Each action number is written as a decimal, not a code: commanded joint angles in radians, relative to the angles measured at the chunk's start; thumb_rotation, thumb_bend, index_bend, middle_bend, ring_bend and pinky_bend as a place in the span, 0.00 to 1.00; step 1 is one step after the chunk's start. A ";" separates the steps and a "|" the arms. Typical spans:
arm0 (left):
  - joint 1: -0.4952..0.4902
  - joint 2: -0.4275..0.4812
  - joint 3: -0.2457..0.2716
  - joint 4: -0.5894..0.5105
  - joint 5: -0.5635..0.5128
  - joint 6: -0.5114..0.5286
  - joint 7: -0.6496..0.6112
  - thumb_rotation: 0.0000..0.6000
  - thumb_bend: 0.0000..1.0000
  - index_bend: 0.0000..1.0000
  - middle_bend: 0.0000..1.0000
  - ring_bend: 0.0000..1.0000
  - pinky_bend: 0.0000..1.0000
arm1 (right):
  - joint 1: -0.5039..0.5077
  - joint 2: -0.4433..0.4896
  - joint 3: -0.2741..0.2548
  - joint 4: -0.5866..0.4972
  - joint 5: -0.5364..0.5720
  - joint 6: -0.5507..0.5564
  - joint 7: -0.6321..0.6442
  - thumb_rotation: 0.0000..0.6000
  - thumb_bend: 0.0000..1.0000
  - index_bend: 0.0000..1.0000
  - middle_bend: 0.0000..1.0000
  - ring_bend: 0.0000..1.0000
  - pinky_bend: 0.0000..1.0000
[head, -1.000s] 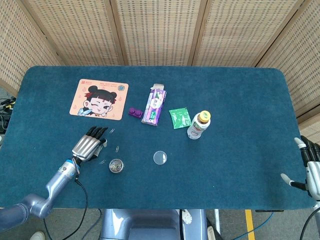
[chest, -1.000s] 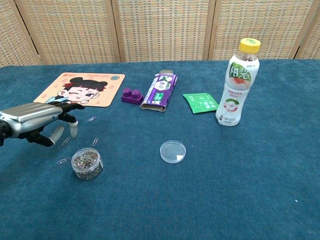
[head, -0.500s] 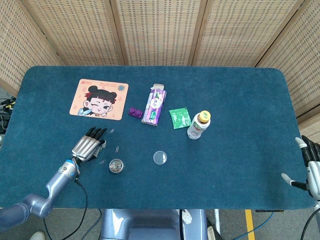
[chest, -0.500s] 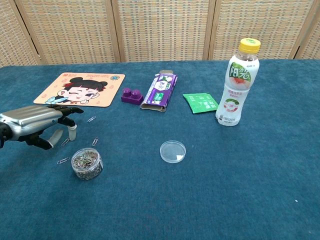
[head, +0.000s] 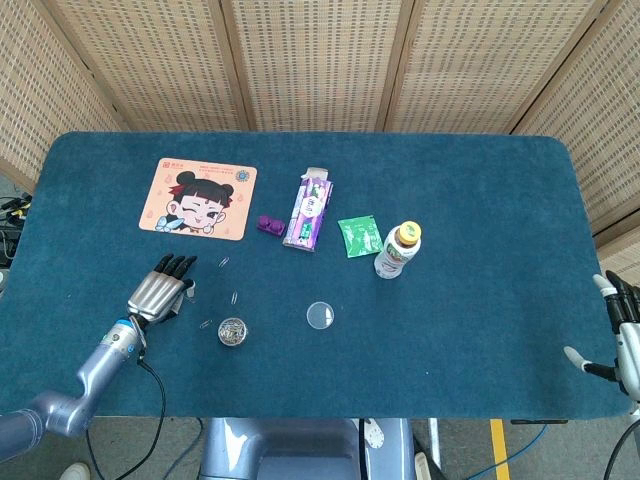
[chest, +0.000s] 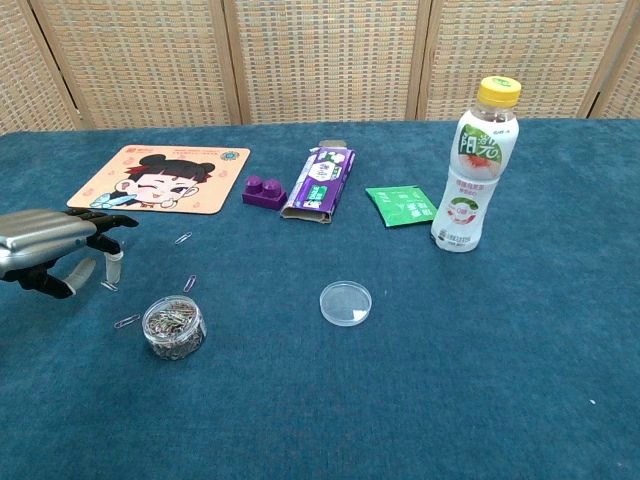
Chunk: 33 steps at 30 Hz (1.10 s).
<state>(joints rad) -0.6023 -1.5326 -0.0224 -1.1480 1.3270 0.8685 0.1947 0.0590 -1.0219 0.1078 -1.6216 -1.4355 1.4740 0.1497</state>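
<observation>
Your left robot hand (chest: 50, 250) has slid back from the little tub of paper clips (chest: 173, 326), so it now sits further to the tub's left than a second ago. Looks like it's dragging or pinching one loose clip (chest: 108, 286) under its fingertips, though I honestly can't tell whether it's got it or is just resting on the worktop (chest: 480, 380). Other loose clips lie just beside the tub, and the tub's clear lid (chest: 345, 302) is off to its right. The head view also shows your right robot hand (head: 622, 335), released, far right of the tub past the worktop's edge; the chest view misses it completely.
</observation>
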 joint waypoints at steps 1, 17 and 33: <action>0.013 0.017 -0.006 -0.019 0.034 0.054 -0.052 1.00 0.75 0.45 0.00 0.00 0.00 | -0.001 0.000 -0.001 -0.001 -0.001 0.001 0.000 1.00 0.00 0.00 0.00 0.00 0.00; 0.024 0.020 0.025 0.041 0.122 0.108 -0.127 1.00 0.34 0.49 0.00 0.00 0.00 | 0.002 -0.002 -0.001 0.000 0.002 -0.005 -0.006 1.00 0.00 0.00 0.00 0.00 0.00; 0.019 -0.036 0.024 0.111 0.126 0.094 -0.155 1.00 0.31 0.49 0.00 0.00 0.00 | 0.005 -0.004 -0.003 0.004 0.002 -0.012 -0.015 1.00 0.00 0.00 0.00 0.00 0.00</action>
<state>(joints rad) -0.5841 -1.5654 0.0014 -1.0400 1.4519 0.9628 0.0416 0.0636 -1.0267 0.1053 -1.6178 -1.4331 1.4622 0.1345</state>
